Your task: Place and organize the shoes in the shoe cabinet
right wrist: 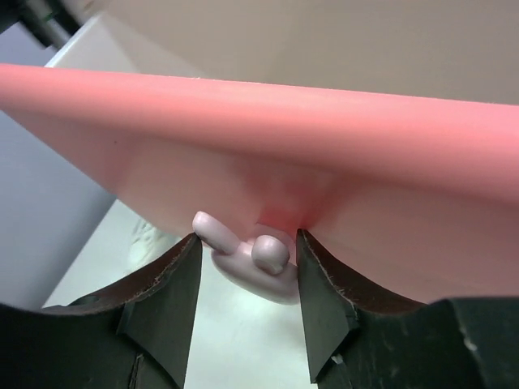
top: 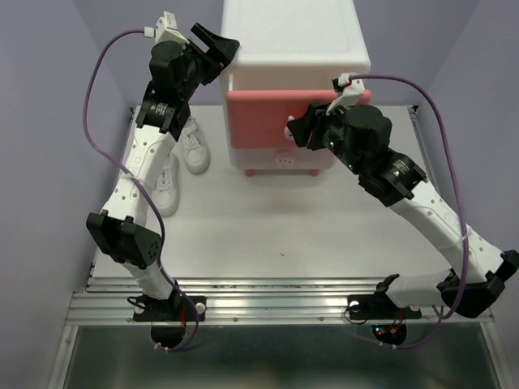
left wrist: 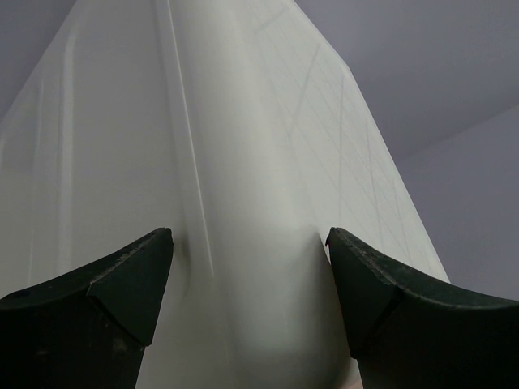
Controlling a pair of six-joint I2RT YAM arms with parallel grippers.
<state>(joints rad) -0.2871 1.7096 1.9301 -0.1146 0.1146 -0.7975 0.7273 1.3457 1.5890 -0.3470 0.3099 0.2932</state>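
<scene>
The shoe cabinet (top: 296, 32) stands at the back middle of the table. Its darker pink upper drawer front (top: 259, 117) stands a little out from the body. My right gripper (top: 293, 130) is shut on that drawer's bunny knob (right wrist: 259, 259), one finger on each side; the pink front (right wrist: 324, 121) fills the right wrist view above my gripper (right wrist: 247, 243). My left gripper (top: 217, 47) is open, its jaws straddling the cabinet's top left corner (left wrist: 243, 162); in the left wrist view it (left wrist: 249, 243) holds nothing. Two white shoes (top: 195, 144) (top: 166, 185) lie left of the cabinet. The orange shoes are out of view.
The paler pink lower drawer front (top: 280, 158) and short pink feet (top: 251, 172) show under the upper drawer. Purple walls close in the table on the left, right and back. A metal rail (top: 268, 304) runs along the near edge by the arm bases.
</scene>
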